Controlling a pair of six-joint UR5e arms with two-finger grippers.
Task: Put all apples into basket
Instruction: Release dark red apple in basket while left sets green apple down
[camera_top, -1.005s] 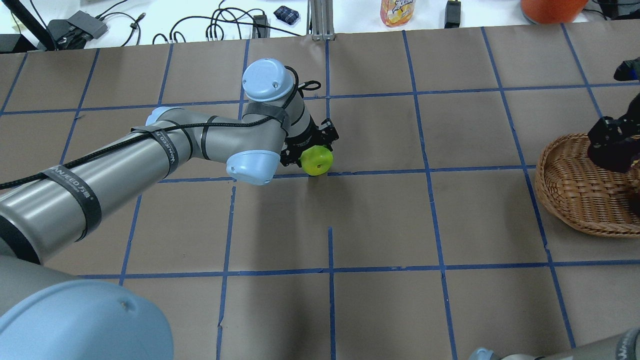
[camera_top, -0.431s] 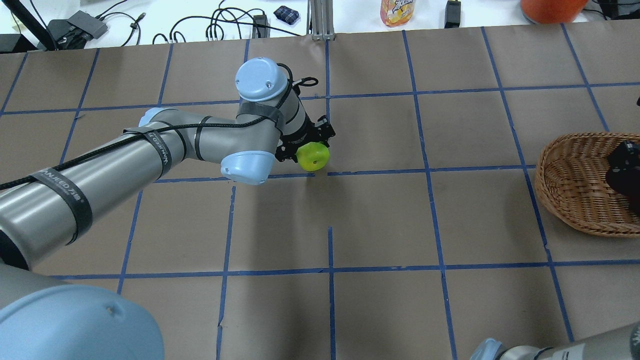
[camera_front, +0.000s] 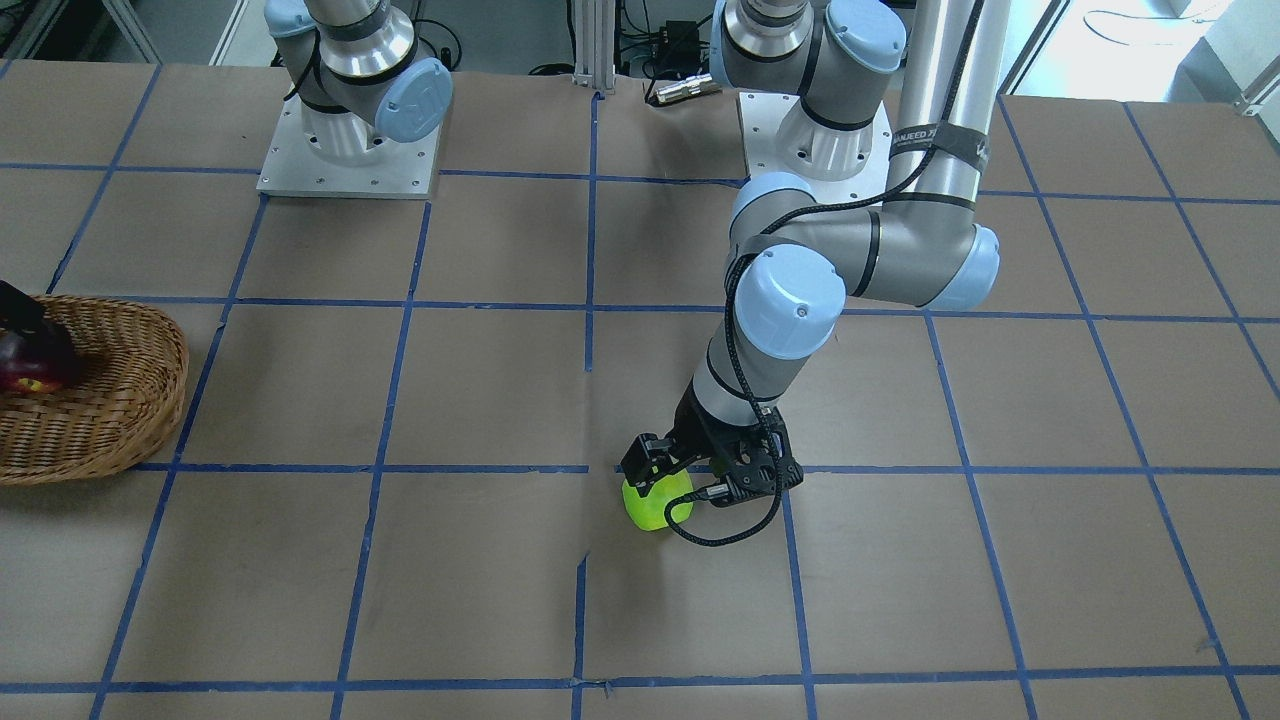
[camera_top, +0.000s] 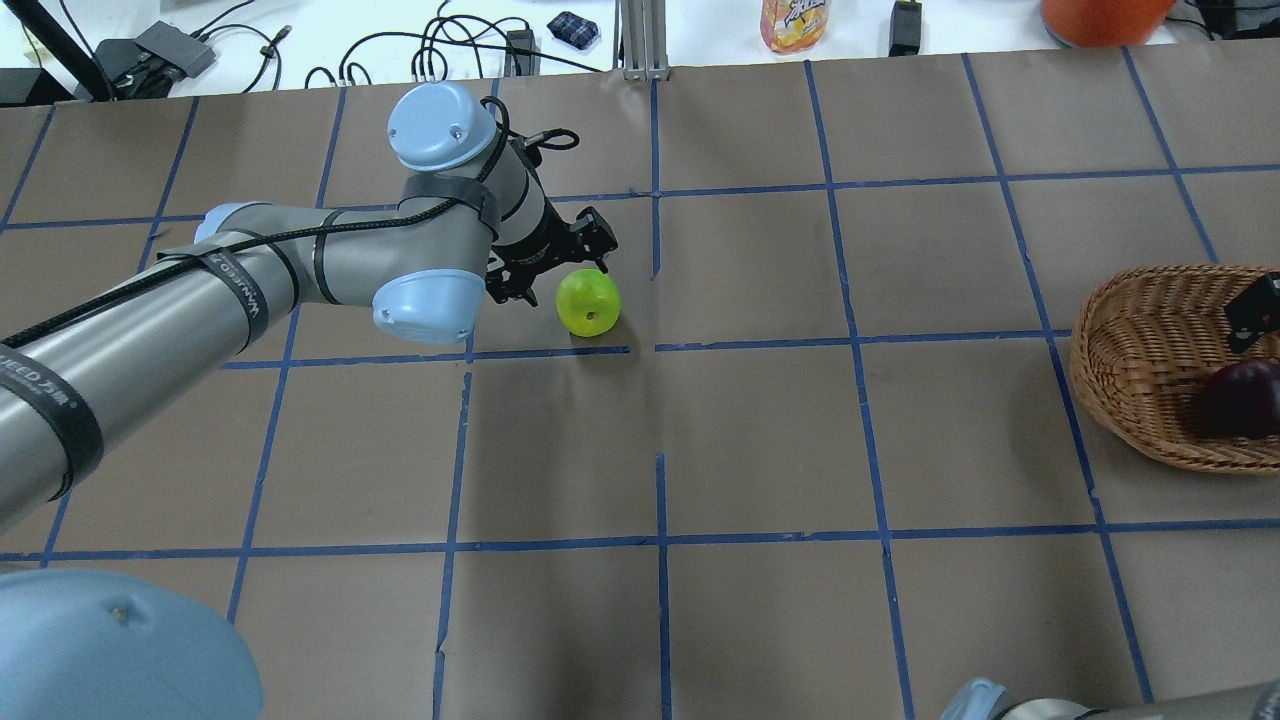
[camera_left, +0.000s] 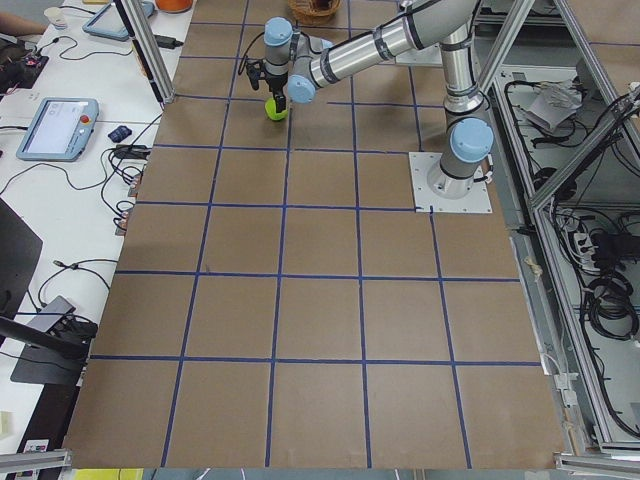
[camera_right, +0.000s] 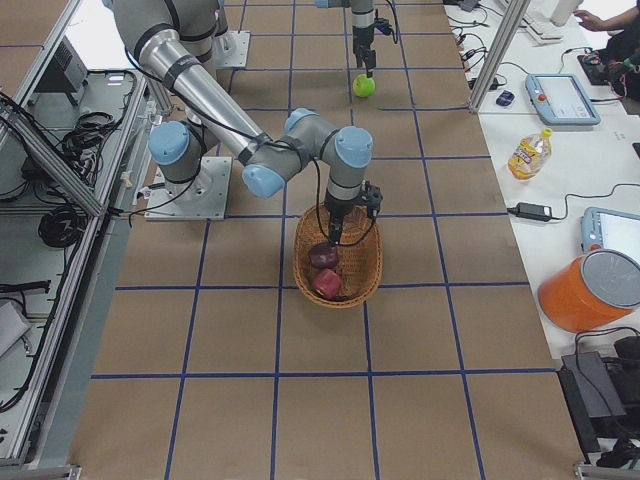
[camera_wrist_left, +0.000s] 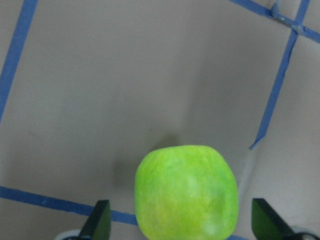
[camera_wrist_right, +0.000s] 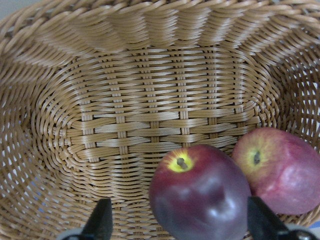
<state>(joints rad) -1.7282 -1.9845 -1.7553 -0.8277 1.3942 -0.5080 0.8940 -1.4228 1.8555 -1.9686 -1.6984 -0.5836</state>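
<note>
We see left pincer (camera_wrist_left: 182, 222) released, fingers wide either side of green apple (camera_wrist_left: 186, 192), clear of it. Apple sits on bench (camera_top: 760, 440), left of centre. Right pincer (camera_wrist_right: 181, 222) released, hanging over basket (camera_wrist_right: 150, 100) at bench's right end. Maroon apple (camera_wrist_right: 200, 192) and red apple (camera_wrist_right: 277, 170) lie inside, side by side.

I record the green apple (camera_wrist_left: 186, 192) resting on the table (camera_wrist_left: 125, 75), between the left gripper's (camera_wrist_left: 182, 222) spread fingertips (camera_wrist_left: 100, 222), clear of both.
</note>
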